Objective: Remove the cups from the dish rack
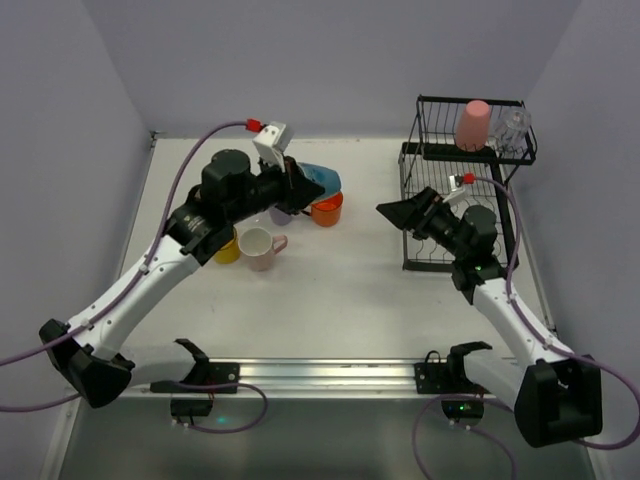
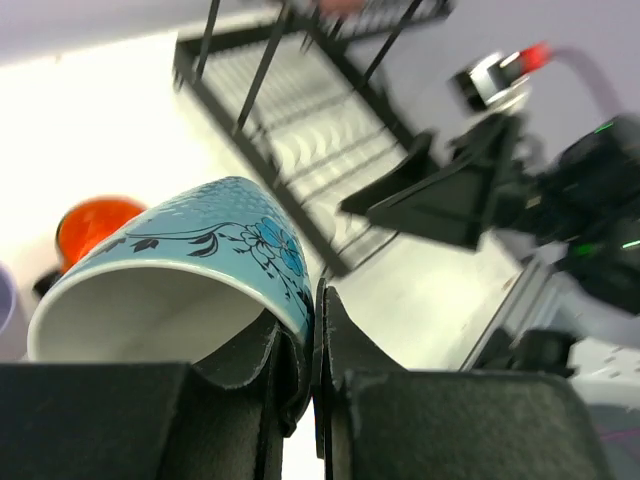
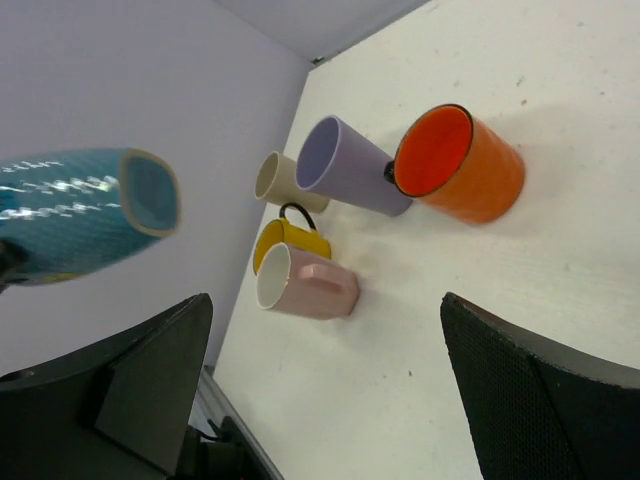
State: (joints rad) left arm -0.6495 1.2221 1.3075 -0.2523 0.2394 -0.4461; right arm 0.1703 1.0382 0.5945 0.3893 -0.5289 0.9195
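My left gripper point(image 1: 305, 185) is shut on the rim of a blue flowered cup point(image 1: 322, 177), held tilted above the table; in the left wrist view the cup point(image 2: 190, 270) has its wall pinched between the fingers. On the table stand an orange mug point(image 1: 327, 209), a lavender cup point(image 1: 281, 213), a yellow mug point(image 1: 227, 247) and a pink mug point(image 1: 262, 249). A beige cup point(image 3: 278, 178) shows in the right wrist view. The black dish rack point(image 1: 470, 150) holds a salmon-pink cup point(image 1: 472, 125) and a clear cup point(image 1: 511, 130) on its upper shelf. My right gripper point(image 1: 397, 211) is open and empty, left of the rack.
Purple walls close in the table on the left, back and right. A metal rail point(image 1: 320, 375) runs along the near edge between the arm bases. The right arm point(image 1: 500, 300) lies in front of the rack's lower tray.
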